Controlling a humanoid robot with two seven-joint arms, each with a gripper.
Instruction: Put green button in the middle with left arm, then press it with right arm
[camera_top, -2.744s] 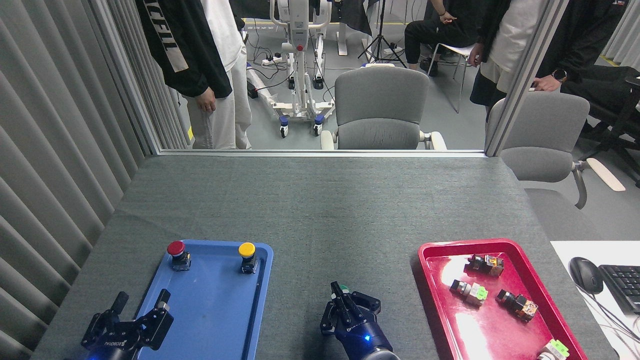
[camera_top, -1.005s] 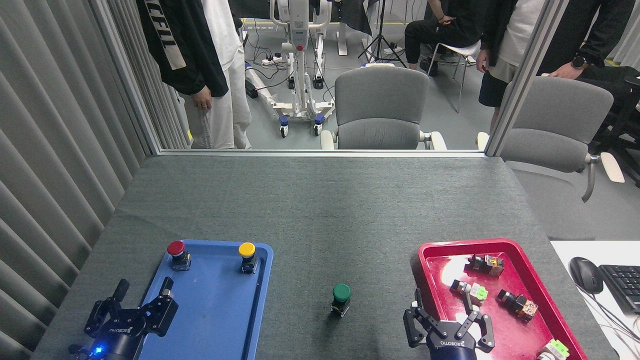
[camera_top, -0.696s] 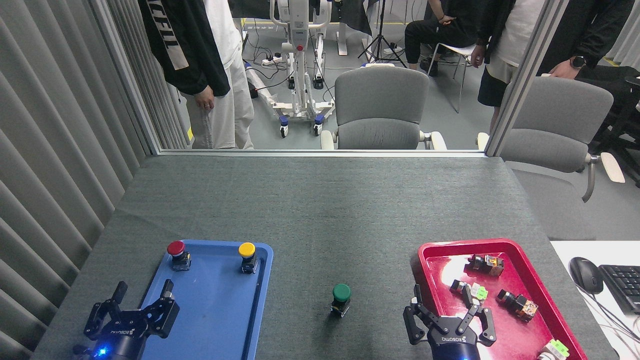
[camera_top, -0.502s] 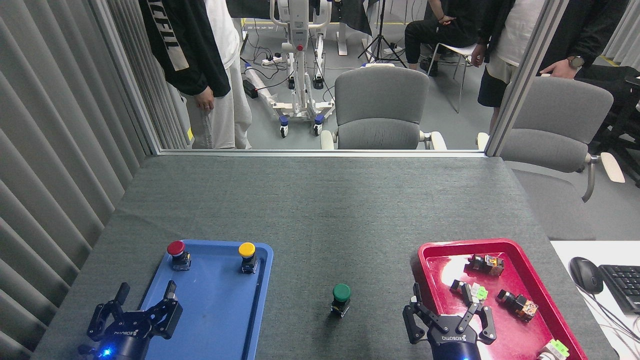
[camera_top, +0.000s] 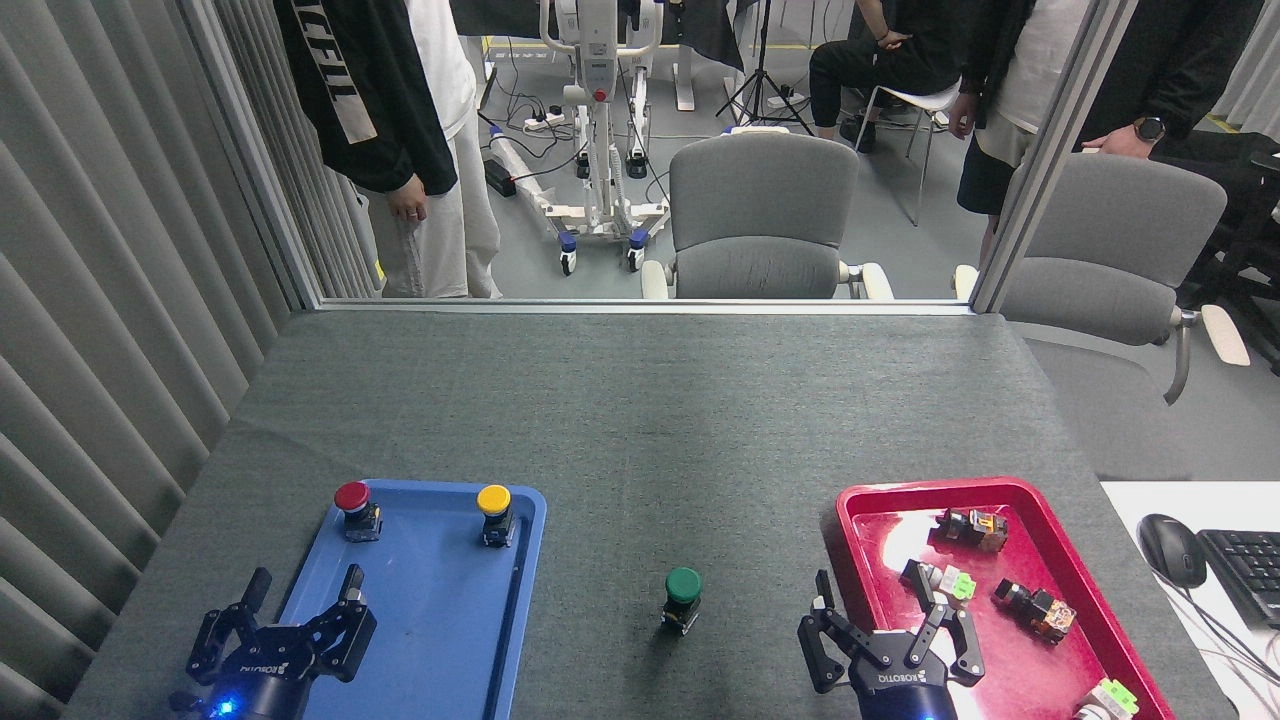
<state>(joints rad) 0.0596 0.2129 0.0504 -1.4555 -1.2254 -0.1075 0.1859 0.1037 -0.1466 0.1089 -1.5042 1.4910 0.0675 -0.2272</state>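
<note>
The green button (camera_top: 683, 598) stands upright on the bare grey cloth (camera_top: 640, 420) between the blue tray (camera_top: 530, 560) and the red tray (camera_top: 850, 520), clear of both grippers. The right gripper (camera_top: 878, 610), fingers spread and empty, hangs over the red tray's near left corner; the left gripper (camera_top: 305, 595), likewise spread and empty, hovers over the blue tray. To press well, I judge the right gripper should close its fingers, centre over the cap and descend straight, lest the narrow body tip.

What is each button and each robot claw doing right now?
green button: upright on the bare cloth between the trays, untouched.
red button: upright in the blue tray.
yellow button: upright in the blue tray.
left claw: open, empty, over the blue tray.
right claw: open, empty, at the red tray.
</note>
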